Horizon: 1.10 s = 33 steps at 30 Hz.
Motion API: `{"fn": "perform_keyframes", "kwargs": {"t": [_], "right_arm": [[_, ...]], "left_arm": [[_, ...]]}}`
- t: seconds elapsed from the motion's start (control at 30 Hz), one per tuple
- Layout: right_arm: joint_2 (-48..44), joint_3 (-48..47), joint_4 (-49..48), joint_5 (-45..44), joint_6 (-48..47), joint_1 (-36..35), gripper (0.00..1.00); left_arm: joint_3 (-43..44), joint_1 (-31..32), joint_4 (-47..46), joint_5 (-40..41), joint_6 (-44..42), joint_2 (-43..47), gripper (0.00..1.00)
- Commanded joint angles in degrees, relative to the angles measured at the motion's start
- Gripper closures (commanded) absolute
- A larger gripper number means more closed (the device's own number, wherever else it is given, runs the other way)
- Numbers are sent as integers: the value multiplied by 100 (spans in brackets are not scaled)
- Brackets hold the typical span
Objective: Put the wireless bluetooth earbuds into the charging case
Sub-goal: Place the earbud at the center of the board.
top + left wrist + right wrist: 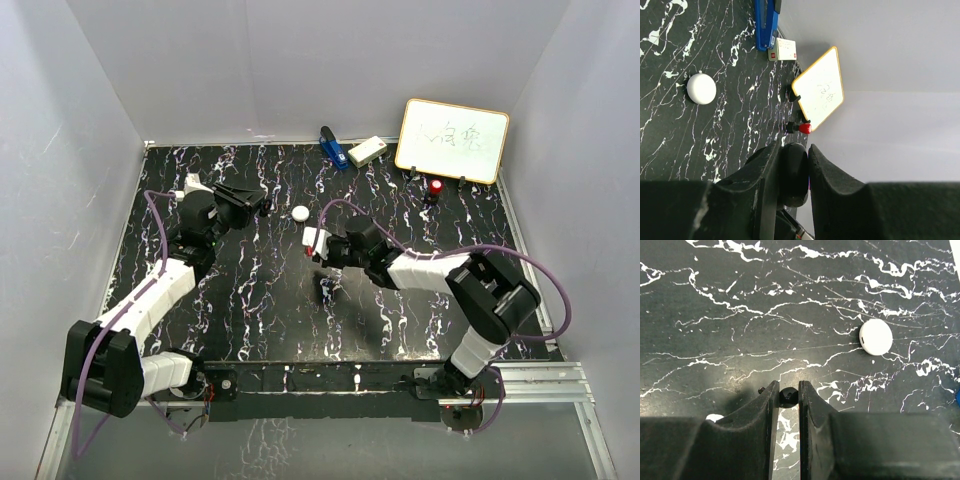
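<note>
Only the right wrist view shows the dark earbud [788,396], pinched in the clenched right claw [788,388]. The case is held up well above the table [250,320]. The right arm reaches low over the table. The left claw [794,149] holds the case, a dark rounded shape in its gap.

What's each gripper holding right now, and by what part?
Right gripper: a small dark earbud, pinched by its sides. Left gripper: a glossy black rounded object, clamped by its sides.
</note>
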<state>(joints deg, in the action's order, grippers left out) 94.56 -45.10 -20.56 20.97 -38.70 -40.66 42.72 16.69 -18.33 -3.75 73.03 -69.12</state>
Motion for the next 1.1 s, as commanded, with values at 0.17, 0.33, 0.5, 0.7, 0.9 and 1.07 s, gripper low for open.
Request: {"fn": "perform_keyframes", "kwargs": {"t": [0.17, 0.33, 0.5, 0.7, 0.9, 1.07], "right_arm": [[381, -305, -61, 752, -5, 246, 100], [484, -406, 66, 970, -28, 315, 100], [757, -522, 240, 1106, -44, 364, 99], [844, -586, 351, 1159, -114, 394, 95], [919, -693, 468, 1210, -71, 423, 87], [982, -763, 555, 1208, -86, 428, 80]], "left_arm": [[228, -132, 128, -203, -53, 206, 100], [253, -173, 154, -232, -53, 159, 100], [259, -201, 176, -257, -61, 128, 100], [295, -219, 187, -258, -61, 92, 100], [279, -229, 198, -251, -53, 75, 100], [247, -236, 207, -231, -53, 109, 100]]}}
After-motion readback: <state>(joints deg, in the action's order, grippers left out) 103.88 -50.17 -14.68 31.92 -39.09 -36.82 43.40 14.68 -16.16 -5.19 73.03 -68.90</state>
